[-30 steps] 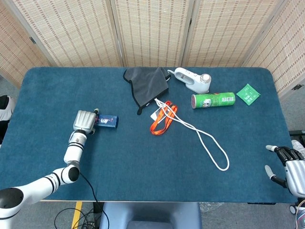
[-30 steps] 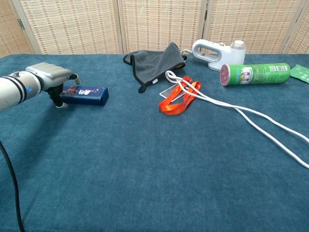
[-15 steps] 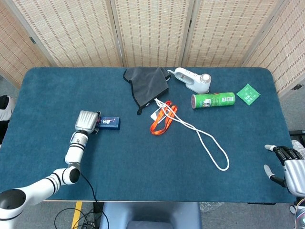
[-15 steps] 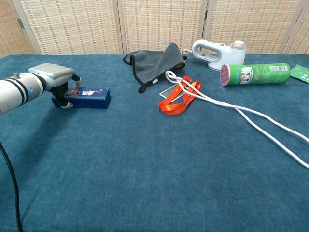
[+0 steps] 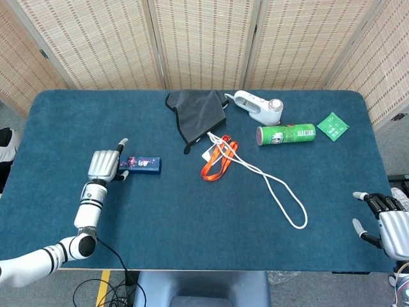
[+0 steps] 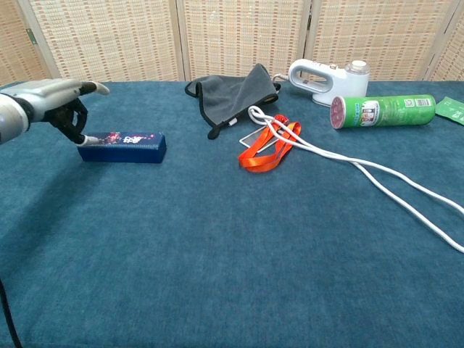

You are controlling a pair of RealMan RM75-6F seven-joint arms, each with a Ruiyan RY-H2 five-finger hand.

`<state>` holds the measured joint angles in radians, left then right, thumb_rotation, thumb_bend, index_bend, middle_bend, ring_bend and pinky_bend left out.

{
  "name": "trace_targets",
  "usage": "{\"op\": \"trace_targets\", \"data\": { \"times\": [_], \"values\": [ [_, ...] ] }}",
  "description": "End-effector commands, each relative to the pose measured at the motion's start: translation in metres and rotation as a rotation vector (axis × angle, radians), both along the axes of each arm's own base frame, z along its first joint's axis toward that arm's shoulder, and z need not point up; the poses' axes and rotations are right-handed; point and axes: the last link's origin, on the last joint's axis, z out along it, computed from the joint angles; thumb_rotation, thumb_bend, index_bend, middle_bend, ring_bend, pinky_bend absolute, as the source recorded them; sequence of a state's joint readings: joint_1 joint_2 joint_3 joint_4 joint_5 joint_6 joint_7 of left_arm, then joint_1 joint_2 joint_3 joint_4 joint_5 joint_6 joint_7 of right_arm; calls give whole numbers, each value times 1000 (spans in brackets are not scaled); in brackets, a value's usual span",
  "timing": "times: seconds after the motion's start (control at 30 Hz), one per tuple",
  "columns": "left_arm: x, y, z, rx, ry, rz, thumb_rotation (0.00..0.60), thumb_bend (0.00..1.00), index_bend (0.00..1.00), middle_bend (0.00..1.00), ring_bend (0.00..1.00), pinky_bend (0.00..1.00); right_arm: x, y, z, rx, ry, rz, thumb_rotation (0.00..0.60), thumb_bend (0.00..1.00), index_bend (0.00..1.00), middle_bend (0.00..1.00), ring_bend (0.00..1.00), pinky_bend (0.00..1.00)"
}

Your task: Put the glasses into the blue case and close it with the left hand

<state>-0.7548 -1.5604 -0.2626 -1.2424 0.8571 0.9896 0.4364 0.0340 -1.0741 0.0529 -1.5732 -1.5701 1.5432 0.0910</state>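
The blue case [image 5: 142, 165] [image 6: 123, 145] lies flat and closed on the left part of the table. No glasses show in either view. My left hand [image 5: 102, 166] [image 6: 54, 109] hovers just left of the case and holds nothing; its index finger sticks out and its thumb reaches down toward the case's left end. Whether the thumb touches that end I cannot tell. My right hand [image 5: 383, 220] hangs beyond the table's front right corner, fingers apart and empty; the chest view does not show it.
A grey cloth [image 5: 198, 112], a white handheld appliance [image 5: 259, 107], a green can on its side [image 5: 285, 134], a green packet [image 5: 333, 125], an orange strap [image 5: 217, 160] and a long white cord [image 5: 275, 188] lie across the middle and right of the blue table [image 5: 192, 217].
My left hand has let go of the case, lifted and drawn back to the left, with its index finger now stretched out. The case shifted slightly right and lies still. The right hand barely moved.
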Motion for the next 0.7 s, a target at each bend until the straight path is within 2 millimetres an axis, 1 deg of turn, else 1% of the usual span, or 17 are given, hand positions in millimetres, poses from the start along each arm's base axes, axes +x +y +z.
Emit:
{"op": "trace_targets", "data": {
  "times": [0.03,0.1,0.3,0.4,0.53,0.7],
  "values": [
    [-16,-30,27,102,-48,-38,600,317,171,605,552,776,2,-3,0,8,6,5,600,332,257,344,288,258],
    [-23,-46,36,145,-54,-62,600,317,190,574,526,711,3,-6,-1,16,7,10,600,332,257,343,288,258],
    [-42,-92,59,235,-60,-98,600,317,222,528,485,603,7,-13,-4,40,13,25,600,331,257,344,288,258],
    [-51,-115,68,253,-57,-94,600,316,226,522,479,582,10,-15,-5,41,12,32,600,332,257,344,288,258],
    [-61,-140,80,276,-46,-77,600,316,226,520,476,561,12,-17,-7,39,6,38,600,331,257,344,288,258],
    [-72,-170,91,291,-18,-42,600,316,226,519,474,539,11,-19,-11,44,-3,29,600,331,257,343,288,258]
  ]
}}
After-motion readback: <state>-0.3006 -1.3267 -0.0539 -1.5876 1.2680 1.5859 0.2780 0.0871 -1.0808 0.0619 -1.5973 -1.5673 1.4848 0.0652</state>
